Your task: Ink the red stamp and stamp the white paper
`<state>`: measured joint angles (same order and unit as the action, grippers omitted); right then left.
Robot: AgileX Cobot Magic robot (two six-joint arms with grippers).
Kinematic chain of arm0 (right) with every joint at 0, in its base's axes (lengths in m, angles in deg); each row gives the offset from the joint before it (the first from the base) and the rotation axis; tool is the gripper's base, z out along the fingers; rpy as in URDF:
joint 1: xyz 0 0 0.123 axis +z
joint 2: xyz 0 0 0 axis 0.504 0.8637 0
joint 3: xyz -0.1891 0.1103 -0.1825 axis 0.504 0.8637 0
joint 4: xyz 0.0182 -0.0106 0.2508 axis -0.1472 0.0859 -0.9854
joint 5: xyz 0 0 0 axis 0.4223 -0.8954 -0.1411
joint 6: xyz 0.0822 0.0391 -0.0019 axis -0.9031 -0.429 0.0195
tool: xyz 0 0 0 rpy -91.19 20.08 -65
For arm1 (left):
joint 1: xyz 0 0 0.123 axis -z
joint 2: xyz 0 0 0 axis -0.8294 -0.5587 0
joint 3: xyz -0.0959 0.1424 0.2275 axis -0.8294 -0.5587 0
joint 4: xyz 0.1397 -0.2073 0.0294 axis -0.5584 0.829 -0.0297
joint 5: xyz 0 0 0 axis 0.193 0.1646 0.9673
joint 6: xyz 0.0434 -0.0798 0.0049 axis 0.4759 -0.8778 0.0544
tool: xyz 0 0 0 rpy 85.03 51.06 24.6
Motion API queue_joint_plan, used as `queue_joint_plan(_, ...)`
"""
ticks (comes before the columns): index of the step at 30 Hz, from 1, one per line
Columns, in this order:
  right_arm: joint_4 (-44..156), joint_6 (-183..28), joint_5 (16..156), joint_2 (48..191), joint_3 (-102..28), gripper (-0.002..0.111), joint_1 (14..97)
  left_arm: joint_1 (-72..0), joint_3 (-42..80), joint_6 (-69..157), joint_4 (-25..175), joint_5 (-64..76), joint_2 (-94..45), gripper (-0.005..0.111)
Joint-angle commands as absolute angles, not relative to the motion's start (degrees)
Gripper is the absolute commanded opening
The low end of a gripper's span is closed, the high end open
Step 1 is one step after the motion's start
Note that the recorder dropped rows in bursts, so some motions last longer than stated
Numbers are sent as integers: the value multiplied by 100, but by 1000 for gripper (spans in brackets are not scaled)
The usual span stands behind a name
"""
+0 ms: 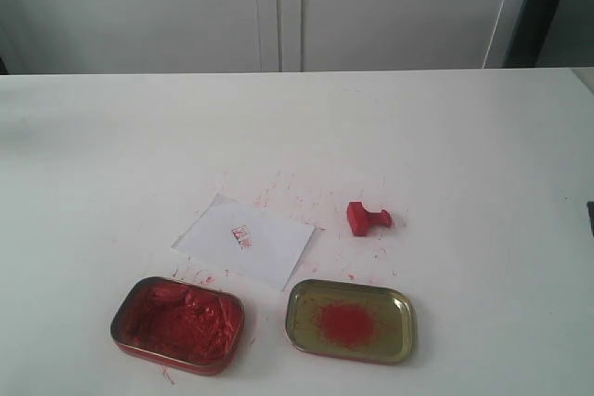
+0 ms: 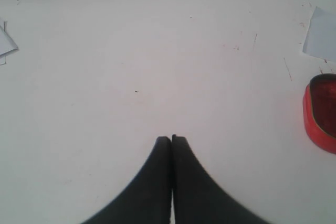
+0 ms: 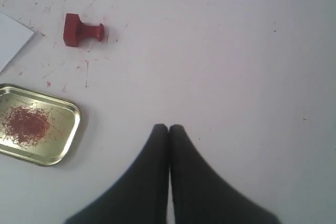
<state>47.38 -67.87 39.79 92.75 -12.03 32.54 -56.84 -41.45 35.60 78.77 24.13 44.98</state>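
Note:
The red stamp (image 1: 367, 218) lies on its side on the tabletop, right of the white paper (image 1: 245, 241); the right wrist view also shows this stamp (image 3: 81, 29) and a corner of the paper (image 3: 11, 38). The paper carries a small red print near its middle. In front of it sit the red tin of lumpy paste (image 1: 178, 324) and the gold tin with a red smear (image 1: 350, 321). My left gripper (image 2: 171, 139) is shut with nothing in it, over bare table. My right gripper (image 3: 168, 128) is shut and empty, well apart from the stamp. Only a bit of the right gripper shows in the exterior view.
Red specks and smears mark the white tabletop (image 1: 445, 136) around the paper and stamp. White cabinet doors (image 1: 278, 6) stand behind the table's far edge. The red tin's edge (image 2: 320, 114) and a paper corner (image 2: 320, 35) show in the left wrist view.

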Motion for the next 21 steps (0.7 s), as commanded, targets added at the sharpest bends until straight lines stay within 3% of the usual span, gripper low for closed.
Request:
queue_joint_plan(1,4791,-6825,3989,8728,-964,0,3255,-5706,-4187,3553,7939,2417,4516,0)
queue_joint_plan(11,4780,-6969,4613,7292,-115,0,3255,-5706,-4187,3553,7939,2417,4516,0)
queue_joint_plan(21,4744,-7082,5730,7170,488,0,3255,-5706,-4187,3553,7939,2417,4516,0)
